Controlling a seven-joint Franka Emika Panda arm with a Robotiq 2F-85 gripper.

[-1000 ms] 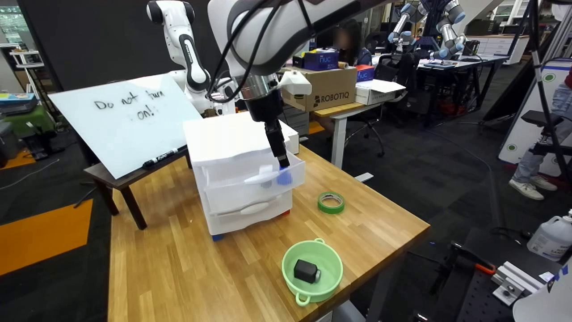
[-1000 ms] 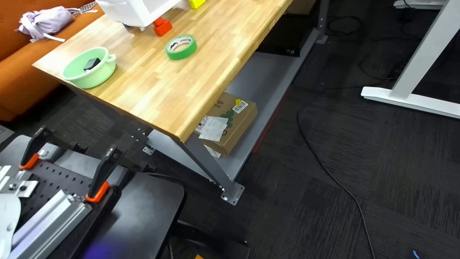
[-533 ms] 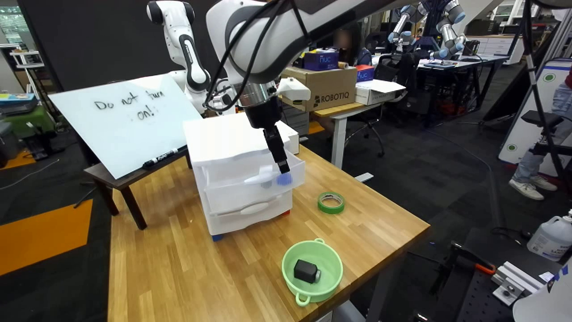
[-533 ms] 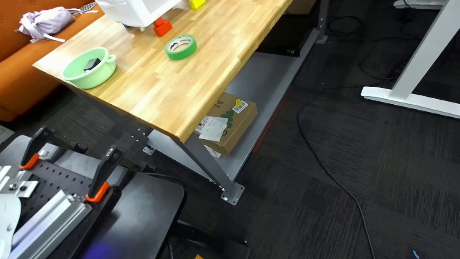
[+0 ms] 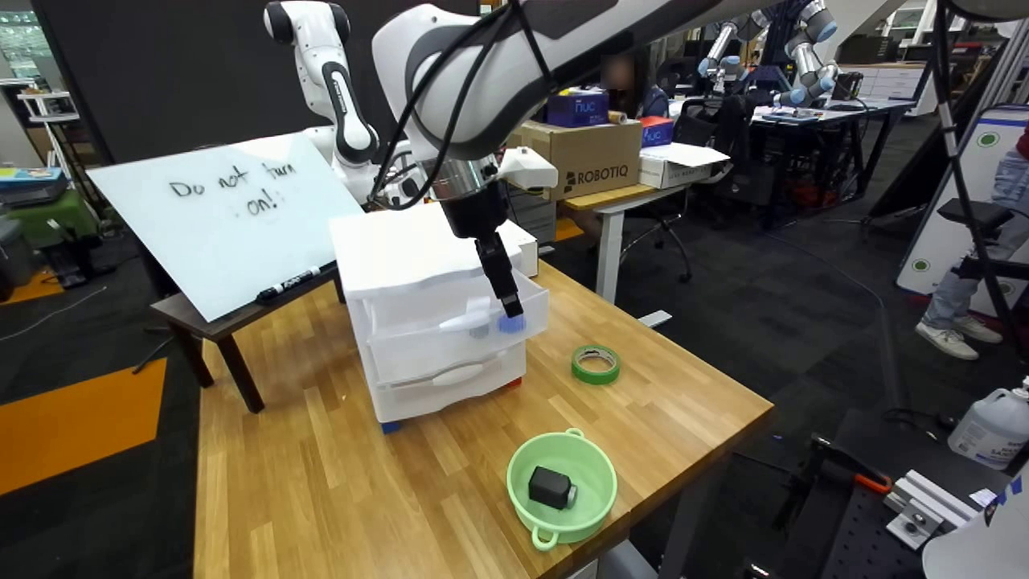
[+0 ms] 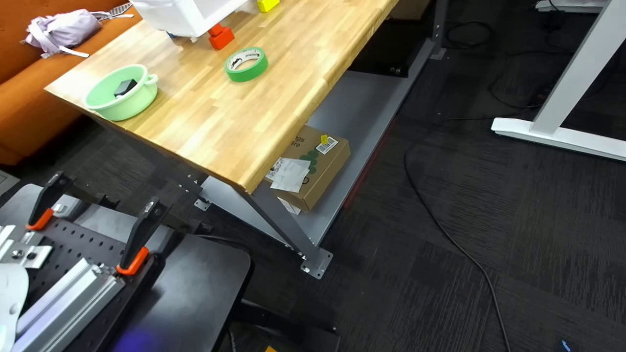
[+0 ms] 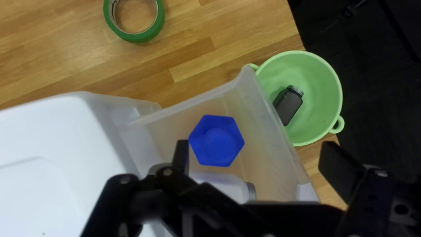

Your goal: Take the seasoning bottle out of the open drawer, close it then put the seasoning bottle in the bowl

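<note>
Two spread fingers [image 7: 181,154] frame the scene, my claw [image 7: 256,156] parted wide over a pulled-out drawer [image 7: 275,144] with nothing in its grip. In the wrist view one finger hangs over the drawer's inside and the other appears past the front wall; whether either tip dips below the rim I cannot tell. Partly hidden by the claw, a pale bottle [image 7: 227,184] with a grey cap, which I take for the seasoning bottle, lies on its side in the drawer, just beside a blue hexagonal piece [image 7: 216,141]. The drawer juts from the upper part of a white plastic chest [image 5: 402,241], seen in an exterior view. Farther out on the bench [image 5: 321,498], a roll of green tape [image 7: 141,38] lies flat, and near the edge, well apart from the chest, a light-green bowl [image 7: 319,95] holds a small dark bottle [image 7: 287,105]. By my reading the job is in its opening stage, none of its three steps done: I have yet to grip and lift out the pale bottle, close the drawer, and place the bottle in the bowl.
</note>
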